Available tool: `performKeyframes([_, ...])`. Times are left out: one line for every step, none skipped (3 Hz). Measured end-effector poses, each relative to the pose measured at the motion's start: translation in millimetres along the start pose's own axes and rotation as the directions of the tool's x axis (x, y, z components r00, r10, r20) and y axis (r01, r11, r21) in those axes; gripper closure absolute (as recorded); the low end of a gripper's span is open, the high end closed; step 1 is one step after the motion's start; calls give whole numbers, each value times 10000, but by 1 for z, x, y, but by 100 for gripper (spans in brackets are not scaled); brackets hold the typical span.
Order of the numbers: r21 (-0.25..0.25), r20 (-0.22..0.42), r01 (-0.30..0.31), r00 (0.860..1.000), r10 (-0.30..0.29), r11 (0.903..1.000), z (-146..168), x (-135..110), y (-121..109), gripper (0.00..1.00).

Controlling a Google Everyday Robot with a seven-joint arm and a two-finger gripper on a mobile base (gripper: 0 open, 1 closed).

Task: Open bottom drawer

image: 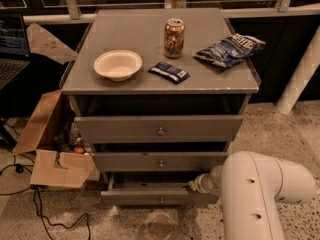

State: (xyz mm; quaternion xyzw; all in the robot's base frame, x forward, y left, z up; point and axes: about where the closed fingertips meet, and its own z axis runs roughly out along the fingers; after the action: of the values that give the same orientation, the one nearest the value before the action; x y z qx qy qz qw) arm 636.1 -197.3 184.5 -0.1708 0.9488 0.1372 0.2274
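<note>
Bottom drawer (pixel 145 196) partly out. Gripper (pixel 199 185) at its top right edge; grip state cannot tell. Next: pull straight outward.

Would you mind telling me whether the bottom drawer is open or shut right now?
Partly open: the bottom drawer juts forward of the middle drawer, its inside showing. The gripper is at its right end.

Your view dim, warm-toned. Light from overhead: table (pixel 125 34) top brightest, faint sheen. Heavy shadow under table's overhang and behind table. Hand (pixel 197 185) low below table's right front, in murky half-shadow.
</note>
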Motion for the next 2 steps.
performKeyframes([-160, -93, -85, 9999, 84, 9998, -4, 11, -1, 100])
performKeyframes([-585, -67, 285, 9996, -290, 9979, -9, 17, 3, 100])
